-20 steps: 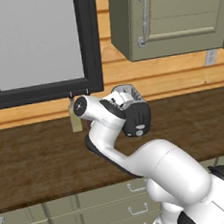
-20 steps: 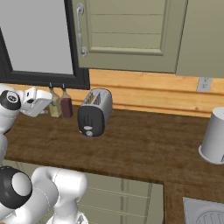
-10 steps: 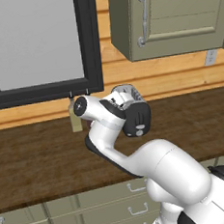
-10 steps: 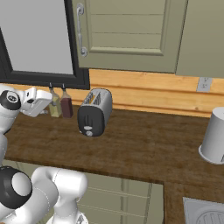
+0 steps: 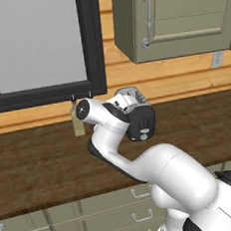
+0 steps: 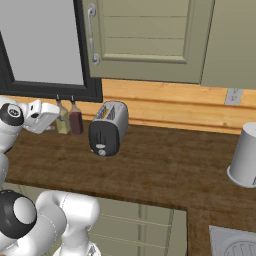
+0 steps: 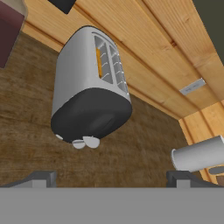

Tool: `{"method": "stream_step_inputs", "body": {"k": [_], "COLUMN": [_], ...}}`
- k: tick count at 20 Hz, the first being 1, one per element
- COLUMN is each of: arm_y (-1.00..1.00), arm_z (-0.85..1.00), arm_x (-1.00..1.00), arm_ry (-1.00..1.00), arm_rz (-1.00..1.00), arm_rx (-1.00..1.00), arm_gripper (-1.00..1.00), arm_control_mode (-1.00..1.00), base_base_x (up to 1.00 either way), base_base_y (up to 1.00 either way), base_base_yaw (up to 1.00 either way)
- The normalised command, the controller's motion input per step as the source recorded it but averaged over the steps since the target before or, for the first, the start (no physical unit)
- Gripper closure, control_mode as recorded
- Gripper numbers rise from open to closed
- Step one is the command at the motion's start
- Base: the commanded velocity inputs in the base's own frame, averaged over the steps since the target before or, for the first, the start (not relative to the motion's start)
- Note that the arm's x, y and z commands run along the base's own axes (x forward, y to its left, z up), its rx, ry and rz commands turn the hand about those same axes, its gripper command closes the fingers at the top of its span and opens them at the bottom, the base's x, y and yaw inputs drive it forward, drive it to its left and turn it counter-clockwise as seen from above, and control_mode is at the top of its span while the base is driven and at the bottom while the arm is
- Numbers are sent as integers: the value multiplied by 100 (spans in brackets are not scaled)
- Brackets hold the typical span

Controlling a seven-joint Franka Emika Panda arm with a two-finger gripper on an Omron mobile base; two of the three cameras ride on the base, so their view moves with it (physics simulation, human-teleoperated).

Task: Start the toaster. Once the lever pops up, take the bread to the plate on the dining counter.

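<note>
**Lever press not yet begun: a miss or a shove is the main risk**

While the fingers [image 7: 112, 177] stand spread wide with nothing between them, the toaster [image 6: 107, 128] sits on the dark wooden desk [image 6: 165, 170] near the far wall, well apart from the hand. In the right base view the hand [image 6: 41, 115] hangs to the left of the toaster, near two small bottles [image 6: 69, 120]. The hand view looks at the toaster's black end panel [image 7: 91, 114], with an orange-tan strip in one slot that I take to be the bread [image 7: 99, 62], though too little of it shows to be sure.

The first danger is aim. The lever is a small target; two pale round shapes [image 7: 85, 142] sit at the panel's lower edge in the hand view, and I cannot tell which, if either, is the lever rather than a knob or foot. A press on the wrong one starts nothing.

The second is force. The toaster looks light and stands free, so a push that is not straight along the lever's travel could slide or tip it toward the wall.

The third is the path. The bottles stand by the wall, left of the toaster, and a sweep that way could knock them over.

A tall pale canister [image 6: 245, 156] stands far to the right, out of the way.
</note>
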Motion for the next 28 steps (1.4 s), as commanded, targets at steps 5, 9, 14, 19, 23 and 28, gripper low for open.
{"method": "stream_step_inputs", "body": {"k": [5, 9, 14, 19, 23, 28], "arm_y": [0, 0, 0, 0, 0, 0], "arm_z": [0, 0, 0, 0, 0, 0], "arm_x": [0, 0, 0, 0, 0, 0], "arm_ry": [0, 0, 0, 0, 0, 0], "arm_rz": [0, 0, 0, 0, 0, 0], "arm_rx": [0, 0, 0, 0, 0, 0], "arm_gripper": [-100, -100, -100, -100, -100, -100], "arm_control_mode": [-100, -100, -100, -100, -100, -100], "base_base_x": [0, 0, 0, 0, 0, 0], "base_base_y": [0, 0, 0, 0, 0, 0], "base_base_yaw": [0, 0, 0, 0, 0, 0]}}
